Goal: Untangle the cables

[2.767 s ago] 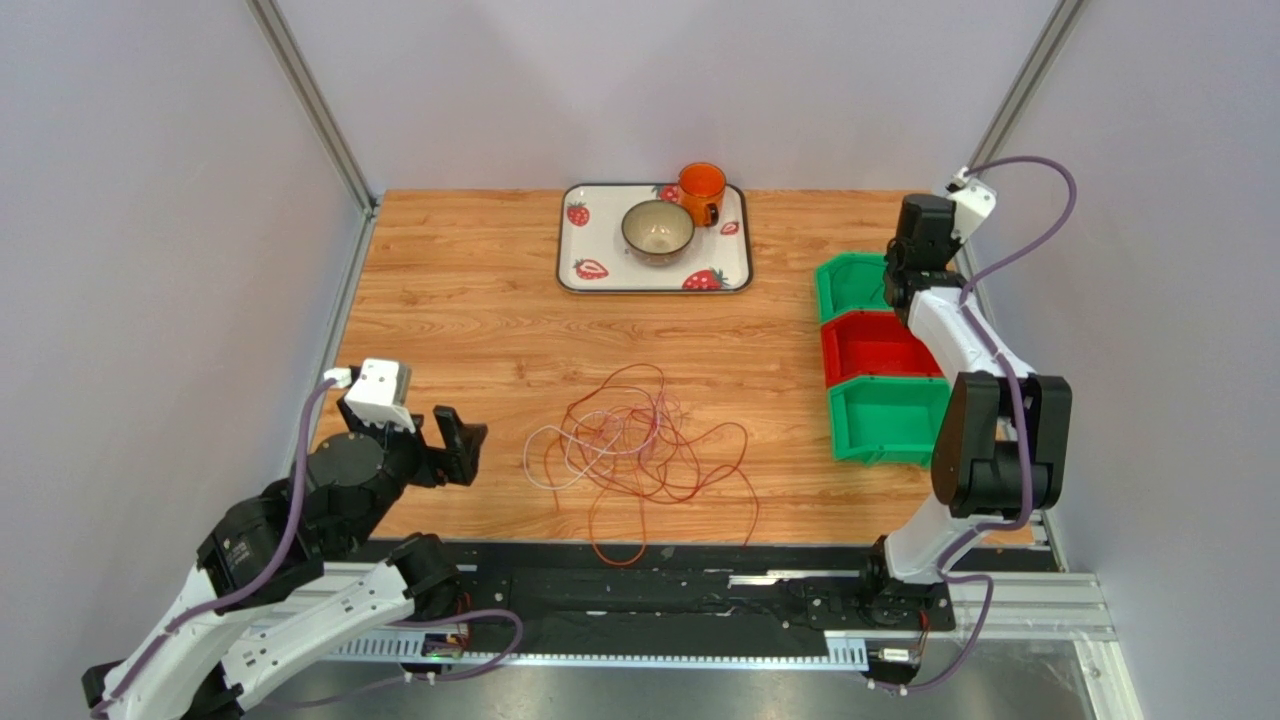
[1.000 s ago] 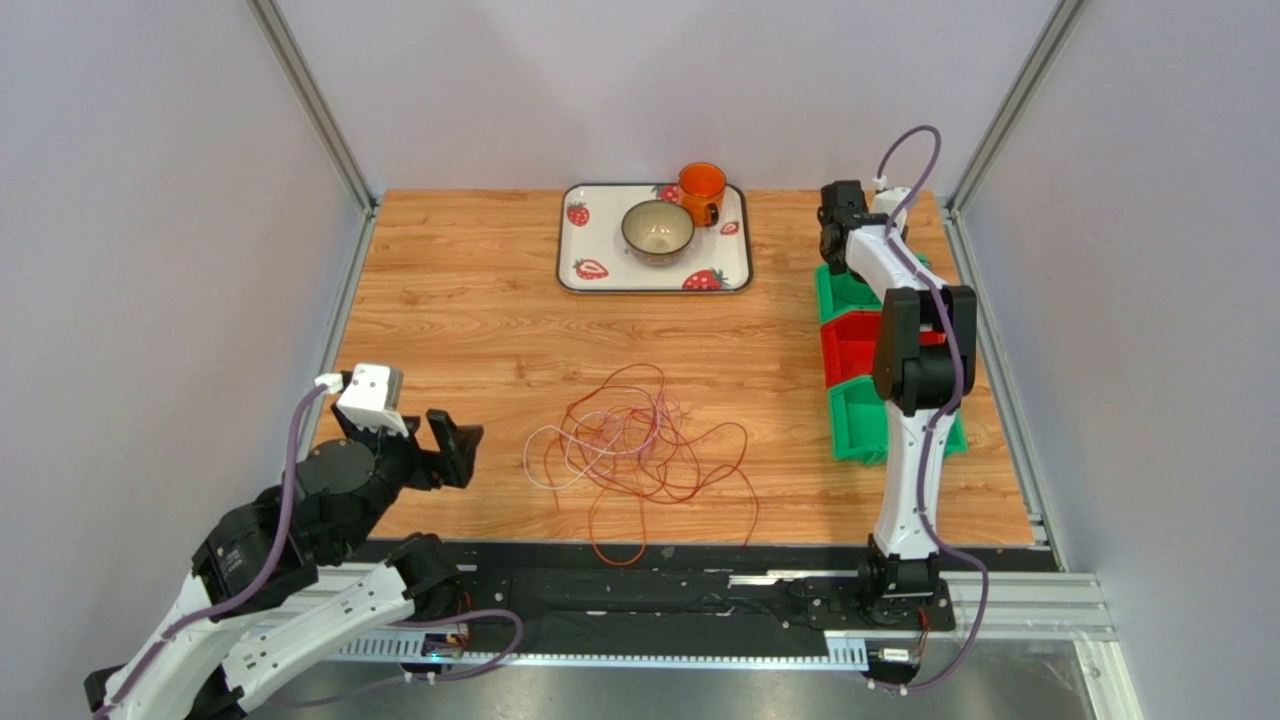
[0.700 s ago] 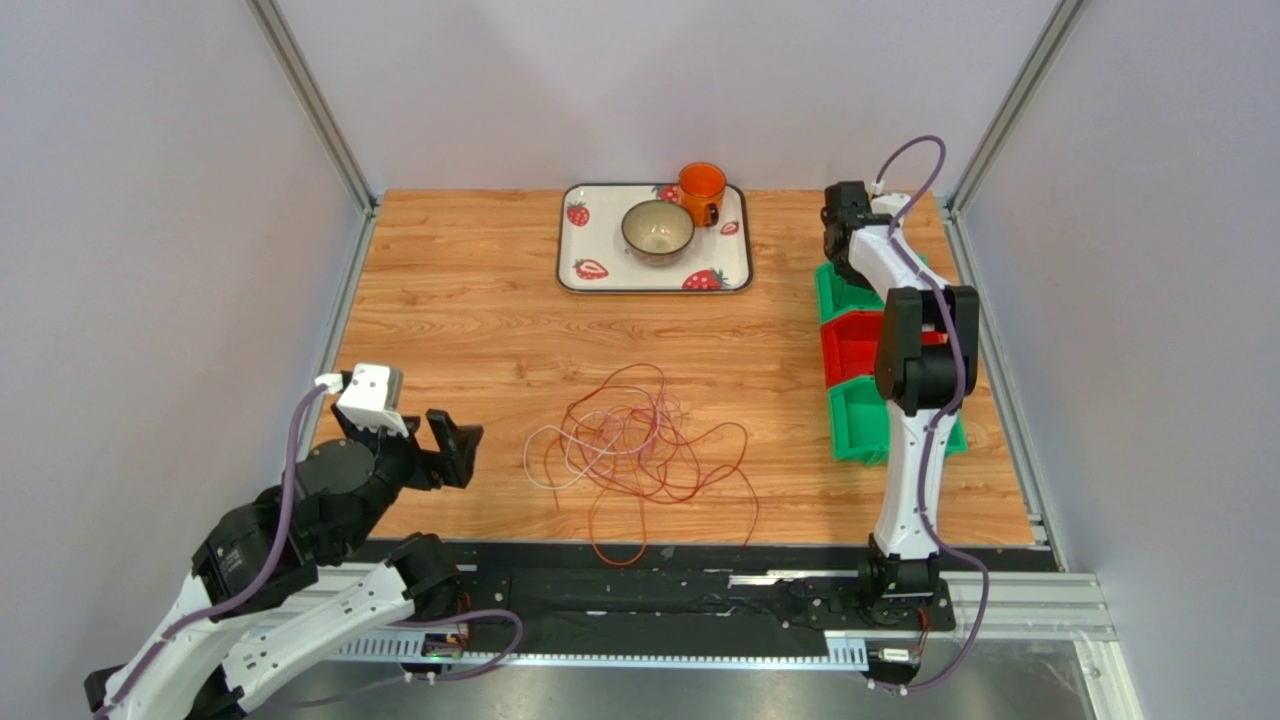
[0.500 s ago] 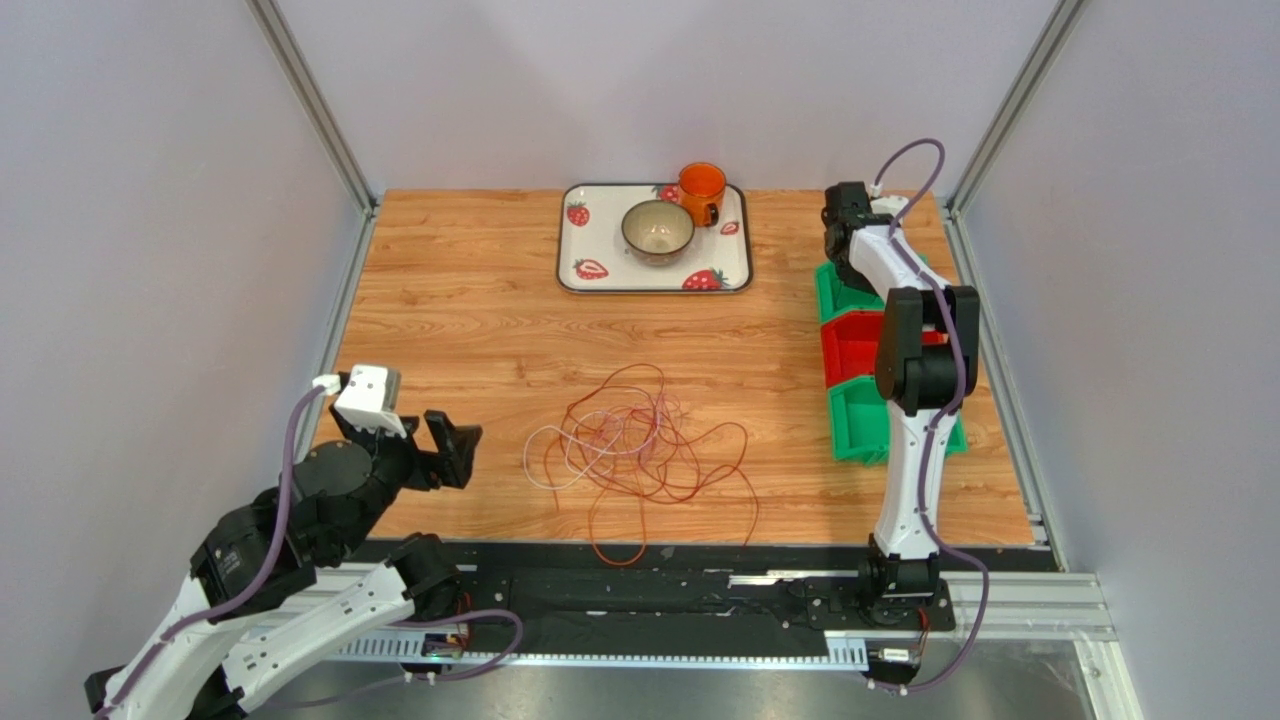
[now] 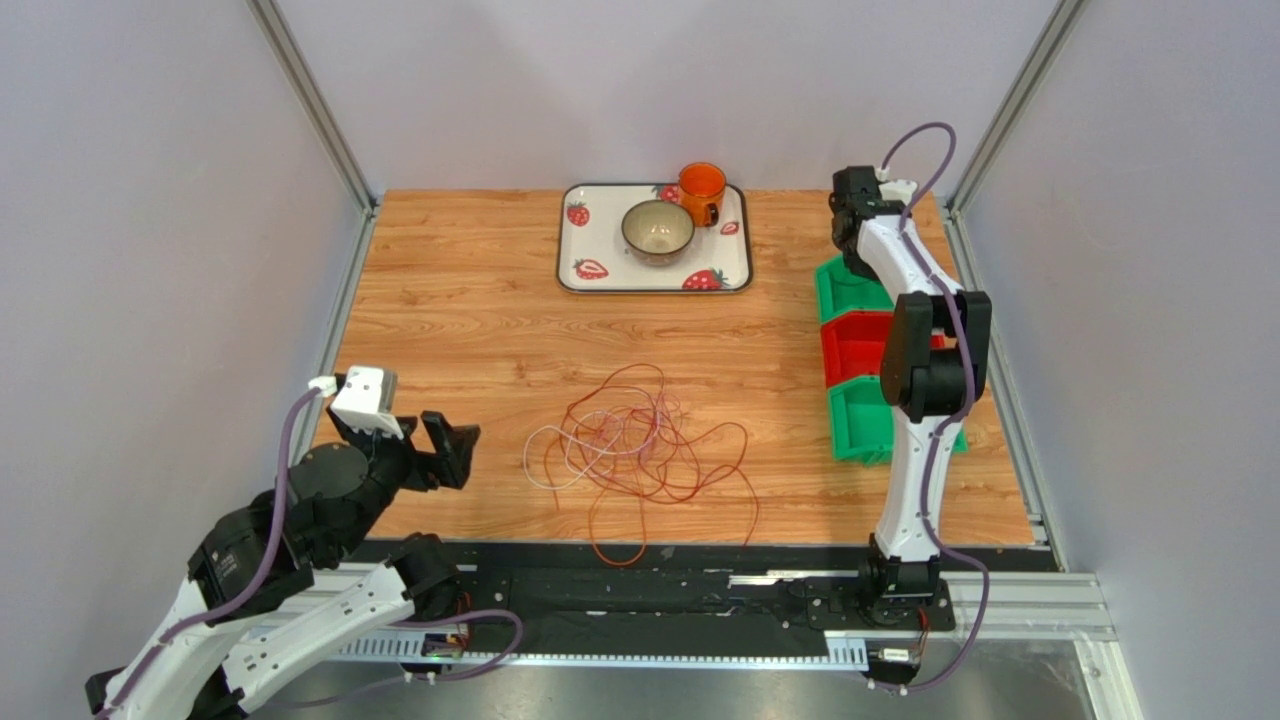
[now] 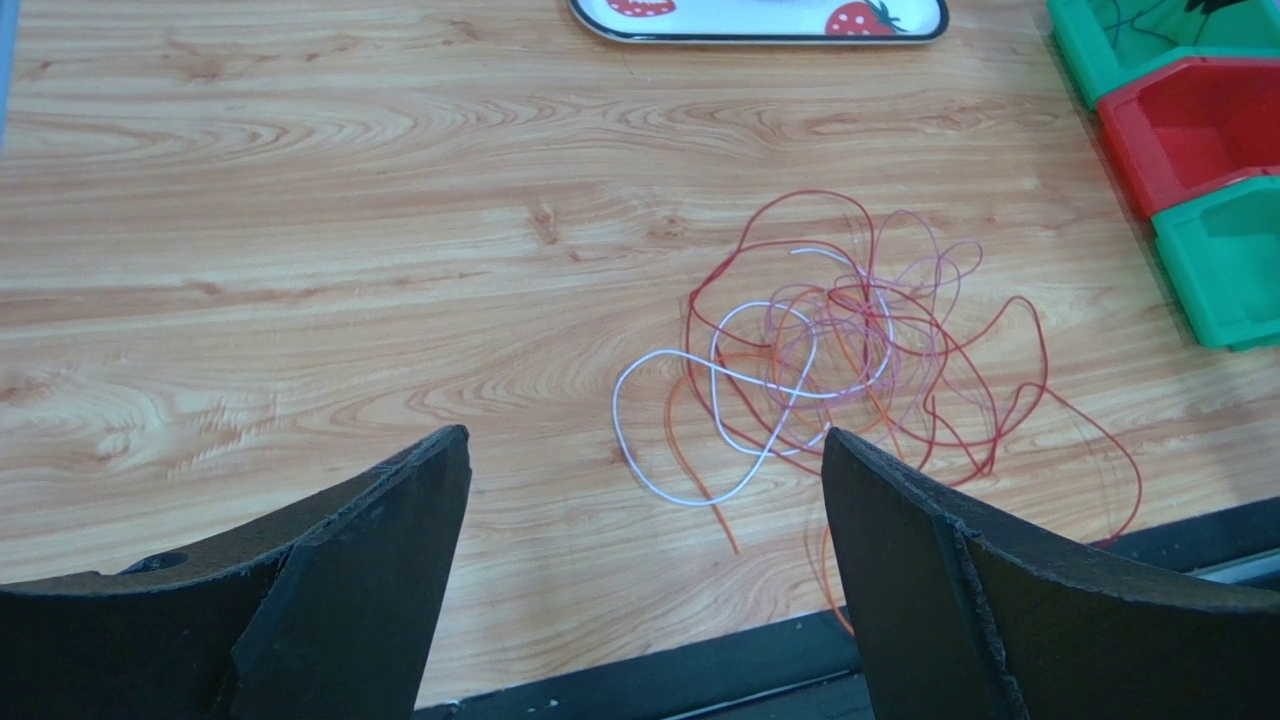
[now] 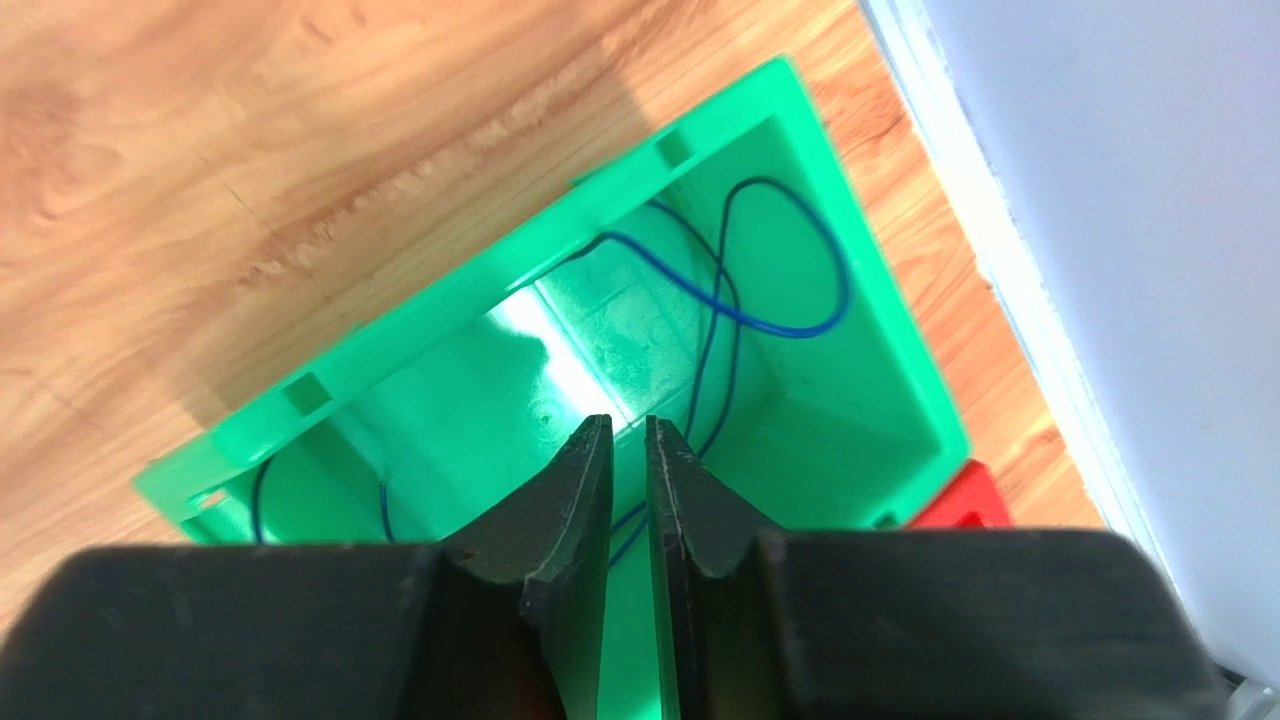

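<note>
A loose tangle of thin red, orange and white cables (image 5: 646, 443) lies on the wooden table near the front edge; the left wrist view shows it (image 6: 842, 353) ahead and to the right. My left gripper (image 5: 458, 447) hovers left of the tangle, jaws wide open and empty (image 6: 643, 438). My right gripper (image 5: 851, 195) is stretched to the far right corner, above the far green bin (image 7: 721, 113). Its jaws (image 7: 628, 425) stand a narrow slit apart with nothing between them. A thin blue cable (image 7: 759, 308) lies loose inside that bin.
A strawberry tray (image 5: 594, 263) with a bowl (image 5: 658, 228) and an orange mug (image 5: 700, 189) sits at the back. A red bin (image 5: 849, 348) and a nearer green bin (image 5: 860, 420) line the right side. Walls close in left, right and behind.
The right arm came down over the far green bin. Its jaws went from shut to a narrow slit. The left arm barely moved.
</note>
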You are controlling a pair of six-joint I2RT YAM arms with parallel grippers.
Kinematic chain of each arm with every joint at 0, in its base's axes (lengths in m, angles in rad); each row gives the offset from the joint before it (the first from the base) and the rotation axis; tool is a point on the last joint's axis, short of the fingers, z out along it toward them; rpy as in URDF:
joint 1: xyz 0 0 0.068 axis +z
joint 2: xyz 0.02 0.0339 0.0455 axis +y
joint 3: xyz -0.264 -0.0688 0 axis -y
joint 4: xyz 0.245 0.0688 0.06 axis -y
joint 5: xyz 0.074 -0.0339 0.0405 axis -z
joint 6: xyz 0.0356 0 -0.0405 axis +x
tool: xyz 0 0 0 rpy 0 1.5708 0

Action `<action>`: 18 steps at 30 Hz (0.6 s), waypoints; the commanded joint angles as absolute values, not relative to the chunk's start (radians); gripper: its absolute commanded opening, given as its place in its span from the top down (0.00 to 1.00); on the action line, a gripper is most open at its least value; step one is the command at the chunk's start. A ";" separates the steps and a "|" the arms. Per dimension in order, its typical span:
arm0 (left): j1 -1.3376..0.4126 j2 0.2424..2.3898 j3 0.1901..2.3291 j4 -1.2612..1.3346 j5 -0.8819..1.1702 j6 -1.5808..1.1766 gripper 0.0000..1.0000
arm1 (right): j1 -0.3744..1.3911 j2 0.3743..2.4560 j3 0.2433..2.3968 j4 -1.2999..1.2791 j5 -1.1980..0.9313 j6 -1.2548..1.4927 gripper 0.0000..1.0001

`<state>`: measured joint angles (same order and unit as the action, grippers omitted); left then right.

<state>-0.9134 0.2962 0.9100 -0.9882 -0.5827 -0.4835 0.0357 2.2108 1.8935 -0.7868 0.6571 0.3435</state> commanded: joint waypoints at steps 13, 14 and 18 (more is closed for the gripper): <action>-0.907 0.288 0.907 -0.957 -0.594 -0.466 0.05 | 0.032 1.988 1.948 -0.848 0.566 0.347 0.85; -0.907 0.288 0.907 -0.957 -0.594 -0.466 0.05 | 0.032 1.979 1.931 -0.850 0.545 0.348 0.86; -0.907 0.288 0.905 -0.954 -0.592 -0.463 0.05 | 0.043 1.908 1.872 -0.847 0.436 0.373 0.88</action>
<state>-0.9134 0.2951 0.9100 -0.9852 -0.5854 -0.4835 0.0357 2.0190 1.9213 -0.8421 0.5529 0.3450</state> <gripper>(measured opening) 0.952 0.125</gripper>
